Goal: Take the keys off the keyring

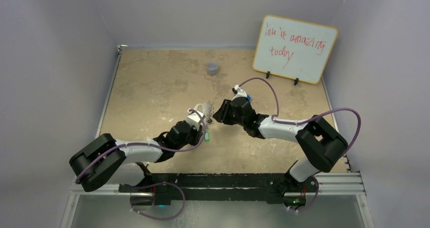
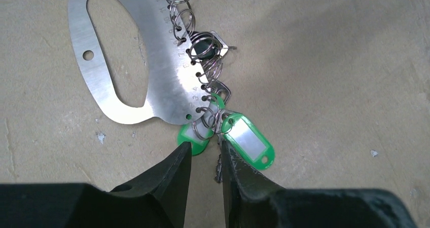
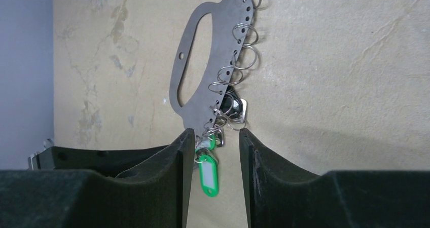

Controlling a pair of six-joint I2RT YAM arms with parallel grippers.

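beige tabletop (image 1: 152, 86), pale lilac walls (image 1: 50, 45), a whiteboard (image 1: 295, 48) leaning at back right.

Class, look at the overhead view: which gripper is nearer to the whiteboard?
Right. The right gripper lies below and left of the whiteboard, near mid-table. The left gripper is further left again, on the other side of the keyring from the board.

This looks like a robotics lab test cell. Plain pale walls (image 1: 50, 61) box in a tan table (image 1: 152, 81). A left arm (image 1: 137, 148) and right arm (image 1: 281, 128), trailing purple cables (image 1: 277, 101), are bolted to a rail (image 1: 218, 180). A whiteboard (image 1: 295, 48) carries a red handwritten note.
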